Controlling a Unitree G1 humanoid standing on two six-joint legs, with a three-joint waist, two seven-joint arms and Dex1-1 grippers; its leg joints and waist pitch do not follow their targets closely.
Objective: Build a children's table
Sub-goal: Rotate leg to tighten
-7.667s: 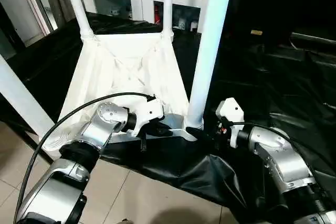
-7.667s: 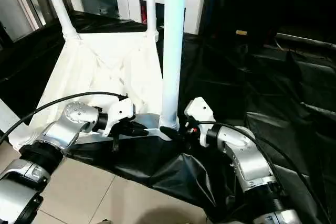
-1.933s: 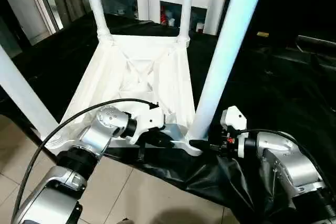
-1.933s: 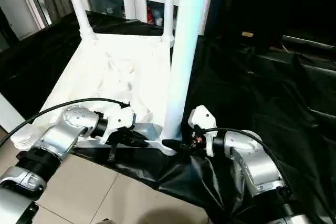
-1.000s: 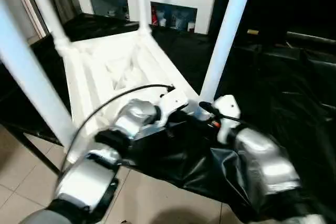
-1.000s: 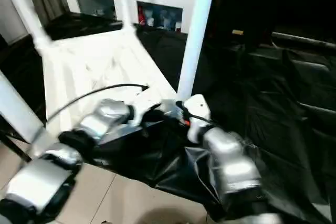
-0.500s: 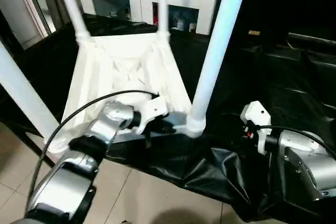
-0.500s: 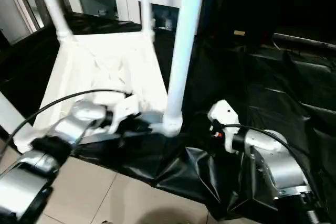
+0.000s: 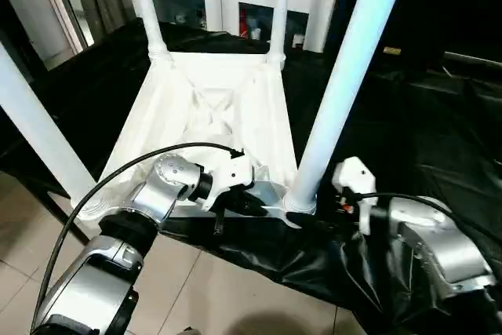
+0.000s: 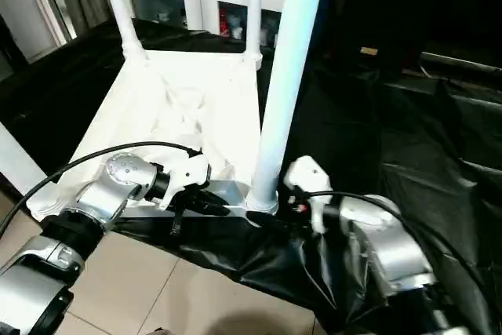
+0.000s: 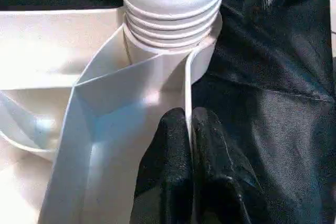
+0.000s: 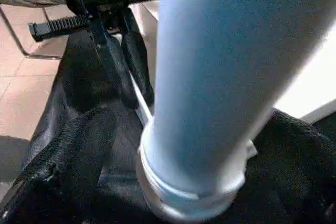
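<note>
The children's table [image 9: 212,107] lies upside down on the black cloth, ribbed underside up. Its white tube legs stand up from the corner sockets. The near right leg [image 9: 345,84] rises from its socket [image 11: 170,3] just in front of me. My left gripper [image 11: 188,116] is shut on the thin near rim of the table top, right beside that socket; the same gripper [image 12: 128,72] shows in the right wrist view. My right gripper [image 9: 306,221] sits low at the base of that leg [image 12: 231,66], on its right side, very close to it.
The black-draped table [image 9: 439,131] carries the work, and its cloth hangs over the front edge onto the tiled floor [image 9: 196,296]. A white cabinet with glass doors [image 9: 227,5] stands behind. A black cable [image 9: 118,174] arcs over my left forearm.
My right arm, which stood off to the right of the leg half a second ago, has moved in to the leg's base. The left gripper keeps its hold on the rim.
</note>
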